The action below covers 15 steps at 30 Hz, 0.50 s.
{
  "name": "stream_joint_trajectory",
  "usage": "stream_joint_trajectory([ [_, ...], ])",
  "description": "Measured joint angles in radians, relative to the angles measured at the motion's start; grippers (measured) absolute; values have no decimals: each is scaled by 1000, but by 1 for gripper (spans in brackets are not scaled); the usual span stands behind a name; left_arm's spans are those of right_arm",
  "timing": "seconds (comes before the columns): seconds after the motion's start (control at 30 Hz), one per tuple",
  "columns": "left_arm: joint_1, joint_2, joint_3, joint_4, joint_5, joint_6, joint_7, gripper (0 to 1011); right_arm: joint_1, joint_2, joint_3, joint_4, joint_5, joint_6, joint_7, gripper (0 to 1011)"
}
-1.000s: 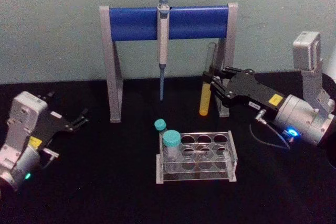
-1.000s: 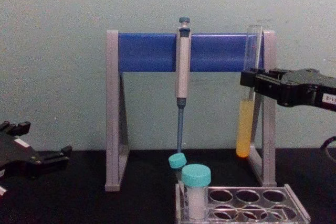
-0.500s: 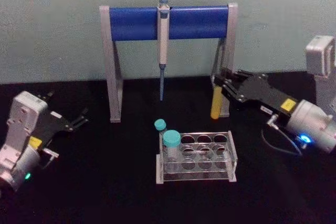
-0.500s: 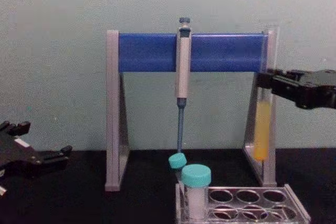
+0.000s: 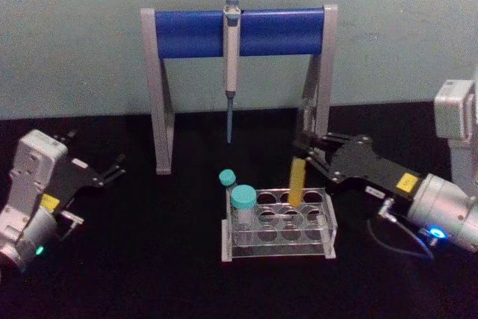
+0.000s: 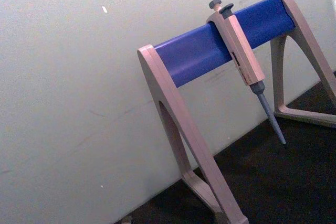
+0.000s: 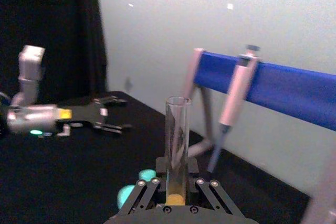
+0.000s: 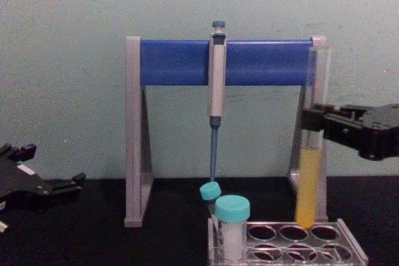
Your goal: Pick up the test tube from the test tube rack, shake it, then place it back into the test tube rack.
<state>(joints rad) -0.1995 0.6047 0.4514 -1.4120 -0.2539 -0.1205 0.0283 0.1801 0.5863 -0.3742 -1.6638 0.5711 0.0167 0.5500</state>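
Returning the test tube [image 5: 298, 181] to the test tube rack [image 5: 278, 250] appears to be the step in hand. Nearest the robot, the clear rack stands on the black desk [image 5: 149, 274]. Two teal-capped vials [image 5: 243, 198] occupy its left end, one behind the other, and the other holes look vacant. Over the back row the tube hangs upright, with yellow liquid filling its lower part. Its rounded base is level with the top plate, near the middle hole; whether it has entered the hole or sits just above cannot be told. The right gripper [image 5: 307, 153] reaches in from the right, its fingers clenched on the clear glass above the liquid. Off to the left, well apart from the rack, the left gripper [image 5: 112, 170] sits low by the desk, fingers spread with nothing between them. Farthest back, a grey-legged stand [image 5: 158, 87] with a blue crossbar carries a pipette [image 5: 231, 50], tip down, before the pale wall.

Risks: if the base is off-centre, further descent would press glass onto the plate between holes. That could tilt the tube in the fingers, shove the light rack or crack the glass. The tube is uncapped, so a tilt or jolt could spill liquid. Letting go before the base is seated would let the tube topple.
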Motion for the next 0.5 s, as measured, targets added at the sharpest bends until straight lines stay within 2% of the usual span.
stream_joint_trajectory([
  [0.1,0,0,0,0,0,0,0,1010,16,-11,-15,9,4,-3,17,221],
  [0.2,0,0,0,0,0,0,0,1010,61,-38,-42,50,5,-16,39,221],
  [0.33,0,0,0,0,0,0,0,1010,111,-65,-62,105,0,-29,50,221],
  [0.5,0,0,0,0,0,0,0,1009,152,-86,-69,162,-6,-39,49,221],
])
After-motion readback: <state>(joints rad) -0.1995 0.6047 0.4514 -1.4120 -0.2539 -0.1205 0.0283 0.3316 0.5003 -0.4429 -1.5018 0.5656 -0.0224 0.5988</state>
